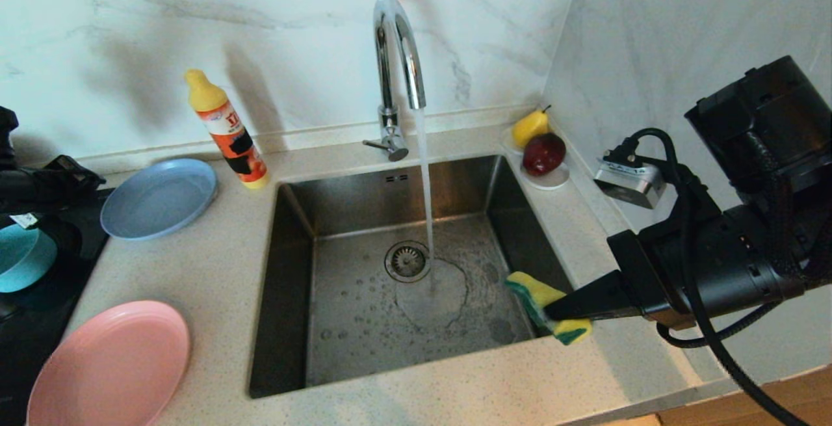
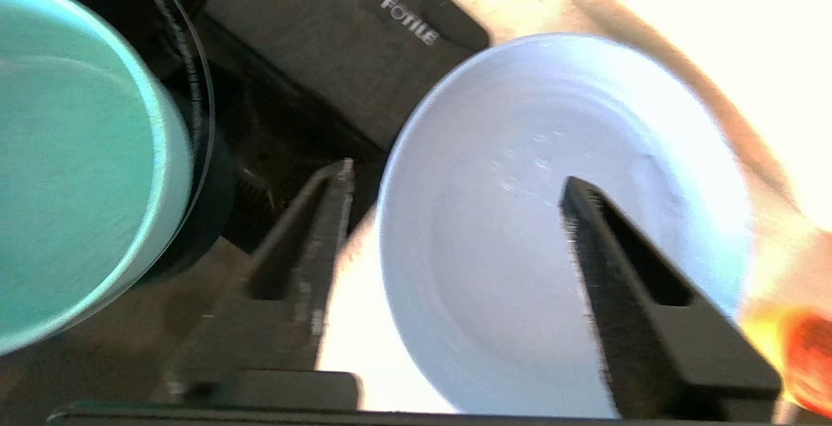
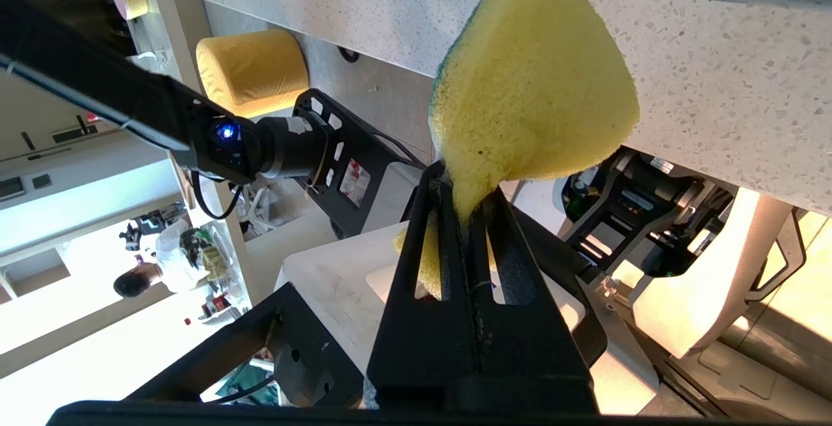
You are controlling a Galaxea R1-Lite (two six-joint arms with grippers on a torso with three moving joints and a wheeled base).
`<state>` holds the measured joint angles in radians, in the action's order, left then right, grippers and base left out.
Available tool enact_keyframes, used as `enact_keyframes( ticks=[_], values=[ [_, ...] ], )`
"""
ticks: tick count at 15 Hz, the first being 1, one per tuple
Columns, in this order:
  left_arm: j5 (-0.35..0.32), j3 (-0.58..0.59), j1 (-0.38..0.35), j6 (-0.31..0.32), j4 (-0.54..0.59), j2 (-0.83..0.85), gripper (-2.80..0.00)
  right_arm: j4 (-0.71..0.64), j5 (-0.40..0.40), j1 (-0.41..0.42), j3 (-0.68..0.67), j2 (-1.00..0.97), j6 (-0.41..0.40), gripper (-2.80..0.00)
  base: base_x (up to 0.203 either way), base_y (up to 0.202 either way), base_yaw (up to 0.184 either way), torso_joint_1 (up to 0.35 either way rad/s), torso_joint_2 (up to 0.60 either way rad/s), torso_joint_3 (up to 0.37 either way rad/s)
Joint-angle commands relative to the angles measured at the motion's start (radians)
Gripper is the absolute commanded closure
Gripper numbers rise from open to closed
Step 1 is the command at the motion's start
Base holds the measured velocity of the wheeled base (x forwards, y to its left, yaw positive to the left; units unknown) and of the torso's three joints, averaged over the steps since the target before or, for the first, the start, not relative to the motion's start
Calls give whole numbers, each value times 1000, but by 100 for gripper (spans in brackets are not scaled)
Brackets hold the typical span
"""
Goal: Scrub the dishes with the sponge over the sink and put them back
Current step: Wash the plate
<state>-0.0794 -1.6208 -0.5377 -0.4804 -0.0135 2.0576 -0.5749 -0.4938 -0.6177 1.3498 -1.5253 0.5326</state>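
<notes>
pale blue plate sits between our open left fingers

pale blue plastic, the light-blue plate [image 1: 158, 197] lies flat on the counter left of the sink [image 1: 296, 270], just beside the black cooktop [image 2: 338, 55]. in the left wrist view our left gripper [image 2: 455, 198] hangs over it with fingers spread: one finger is above the plate's inside, the other outside the rim, on the cooktop side, so the near rim lies between them. nothing is pinched there. the teal bowl [image 2: 71, 159] is near, on the cooktop side, and the pink plate [image 1: 110, 367] rests on the counter's front corner, apart from both.

our right gripper [image 3: 460, 195] has its fingers pressed together on the sponge [image 1: 546, 306], held at the sink's right edge while water runs from the tap [image 1: 396, 55].

we judge the left arm far nearer all three dishes. whichever dish comes next, the grip turns on a rim passing between the fingers, edge-on; the round plate offers no long axis to align to.
</notes>
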Motion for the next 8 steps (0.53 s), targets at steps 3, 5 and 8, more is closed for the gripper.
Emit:
enact_keyframes(
  ticks=[3,5,8],
  values=[
    [-1,17,-3,19,151,-179,0,-6,-3,-1,2,10,4,0,0,0,0,0,0,0],
    [1,54,-7,76,251,-227,0,-6,-2,-1,2,13,4,0,0,0,0,0,0,0],
    [3,231,-12,199,276,-281,0,-8,-2,4,-4,20,3,0,0,0,0,0,0,0]
  ],
)
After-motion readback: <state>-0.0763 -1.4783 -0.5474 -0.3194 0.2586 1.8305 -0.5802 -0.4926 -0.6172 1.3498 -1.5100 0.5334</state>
